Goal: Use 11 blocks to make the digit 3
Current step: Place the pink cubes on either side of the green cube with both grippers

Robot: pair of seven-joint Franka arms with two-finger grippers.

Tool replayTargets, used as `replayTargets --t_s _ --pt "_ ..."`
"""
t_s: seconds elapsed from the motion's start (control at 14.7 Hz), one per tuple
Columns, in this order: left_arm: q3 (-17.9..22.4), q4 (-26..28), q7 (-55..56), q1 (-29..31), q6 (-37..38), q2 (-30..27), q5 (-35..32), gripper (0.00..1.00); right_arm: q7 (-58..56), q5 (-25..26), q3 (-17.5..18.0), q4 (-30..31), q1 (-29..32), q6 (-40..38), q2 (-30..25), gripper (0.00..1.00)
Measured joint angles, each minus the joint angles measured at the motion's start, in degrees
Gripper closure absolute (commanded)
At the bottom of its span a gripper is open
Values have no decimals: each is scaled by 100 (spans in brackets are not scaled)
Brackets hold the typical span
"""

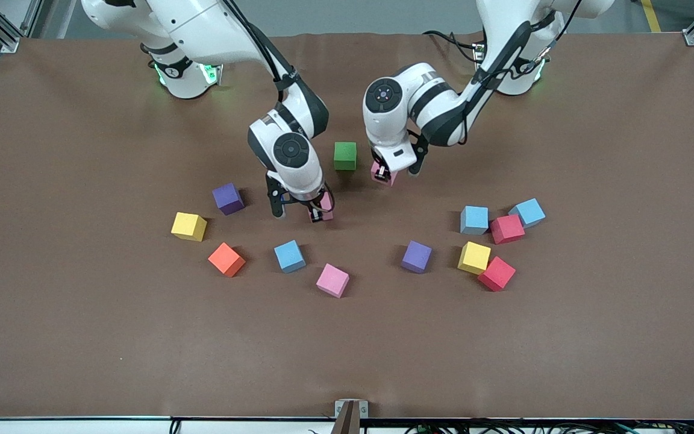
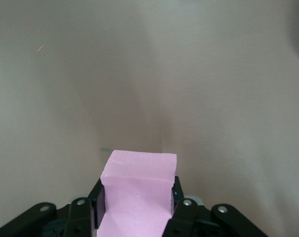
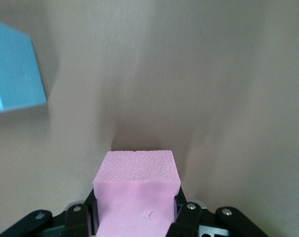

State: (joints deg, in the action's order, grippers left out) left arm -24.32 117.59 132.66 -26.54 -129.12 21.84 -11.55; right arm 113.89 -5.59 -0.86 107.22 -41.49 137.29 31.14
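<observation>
The left gripper (image 1: 385, 173) has its black fingers (image 2: 176, 200) clamped on the two sides of a small matte pink foam cube (image 2: 137, 190), pressing the foam in, and holds it over the brown surface (image 1: 594, 150) just beside a green foam cube (image 1: 344, 155), toward the left arm's end. The right gripper (image 1: 317, 212) likewise has its fingers (image 3: 179, 207) closed on a second pink foam cube (image 3: 137, 190), low over the surface; whether this cube touches the surface cannot be told. A light blue cube (image 3: 14, 69) shows at the edge of the right wrist view. The other cubes lie loose and scattered, so no figure of a digit 3 is formed. Toward the right arm's end lie a purple cube (image 1: 228, 198), a yellow cube (image 1: 189, 226), an orange cube (image 1: 226, 259), a blue cube (image 1: 290, 255) and a third pink cube (image 1: 332, 280), all apart from one another. Toward the left arm's end lie a second purple cube (image 1: 416, 257), a second yellow cube (image 1: 474, 257) touching a red cube (image 1: 496, 273), and a further red cube (image 1: 507, 228) set between two light blue cubes (image 1: 474, 219) (image 1: 528, 212). The green cube is the one farthest from the front camera.
</observation>
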Motion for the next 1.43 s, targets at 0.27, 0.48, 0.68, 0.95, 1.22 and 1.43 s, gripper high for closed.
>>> replayTargets --t_s 0.27,0.48,0.68,0.95,1.22,1.43 --pt "-34 144 1247 -80 -400 29 0 63 -14 10 -5 1064 93 -74 -965 100" --pt "-35 340 1939 -162 -1000 88 0 63 11 5 5 1817 92 -47 -1590 100" --pt "-35 566 2170 -246 -1305 107 0 63 331 1 55 2378 44 201 -1954 100" --pt "-35 778 2255 -327 -1487 107 0 63 901 -1 113 2581 -347 491 -2002 100" --pt "-35 795 2256 -409 -1543 107 0 63 1255 -20 122 2657 -631 874 -1876 100" --pt "-34 796 2256 -413 -1611 115 0 63 1278 -22 123 2679 -685 1034 -1685 100"
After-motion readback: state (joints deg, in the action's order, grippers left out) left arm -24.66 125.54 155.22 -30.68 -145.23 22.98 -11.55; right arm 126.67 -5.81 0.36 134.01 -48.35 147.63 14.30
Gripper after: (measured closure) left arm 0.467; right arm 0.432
